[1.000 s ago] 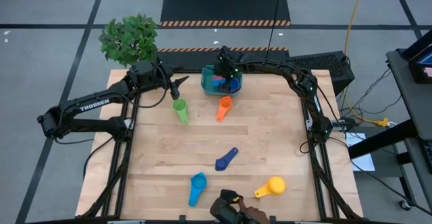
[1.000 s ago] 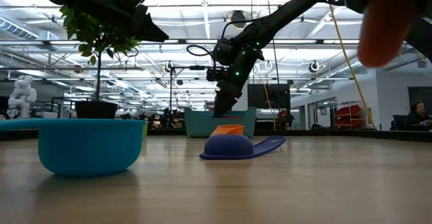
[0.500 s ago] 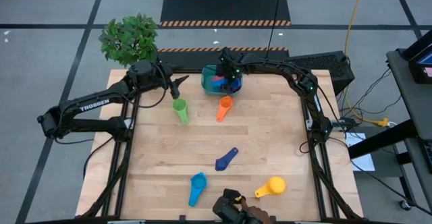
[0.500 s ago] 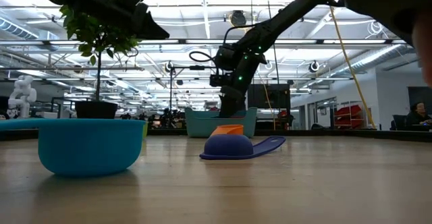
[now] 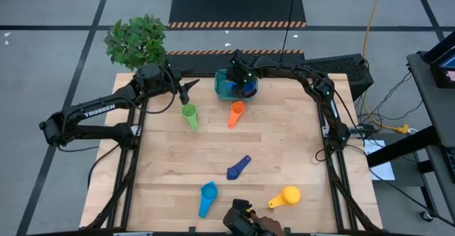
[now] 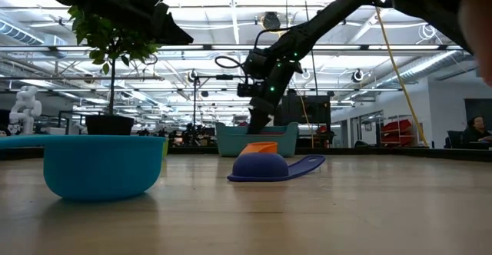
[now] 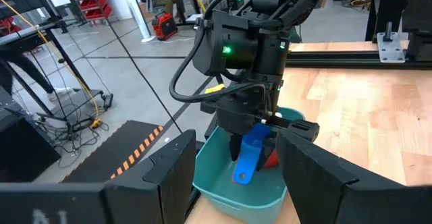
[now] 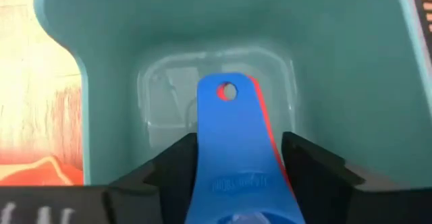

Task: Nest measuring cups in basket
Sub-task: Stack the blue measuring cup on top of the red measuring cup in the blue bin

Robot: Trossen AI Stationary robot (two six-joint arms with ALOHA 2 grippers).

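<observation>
Two cups sit inside the teal basket (image 7: 237, 183) under the right pincer (image 5: 244, 84): a blue cup (image 8: 236, 163) and a red cup (image 8: 264, 133) beneath it, the red one showing only as a thin edge beside the blue handle. The right pincer's fingers (image 8: 169, 166) stand on either side of the blue handle, but the bowl of that cup is cut off at the frame edge, so whether they pinch it or merely flank it cannot be told. From above, the pincer body covers most of the basket's inside.

The left pincer (image 5: 190, 87) hangs off to the side of the basket, well above its rim; its fingers (image 7: 169, 173) stand spread with nothing between them.

On the table, nearest the right pincer lies the orange cup (image 5: 236, 112), just in front of the basket. The green cup (image 5: 189, 114) lies below the left pincer. Farther out lie the dark blue cup (image 5: 237, 168), a lighter blue cup (image 5: 207, 195) and the yellow cup (image 5: 286, 195), well apart from one another.

At table height, the lighter blue cup (image 6: 102, 165) fills the foreground, and the dark blue cup (image 6: 270, 166) partly screens the orange one (image 6: 260, 147). A potted plant (image 5: 136, 40) stands beyond the table corner behind the left pincer. A dark, blurred shape (image 5: 245, 222) is cut off at the table's near edge.
</observation>
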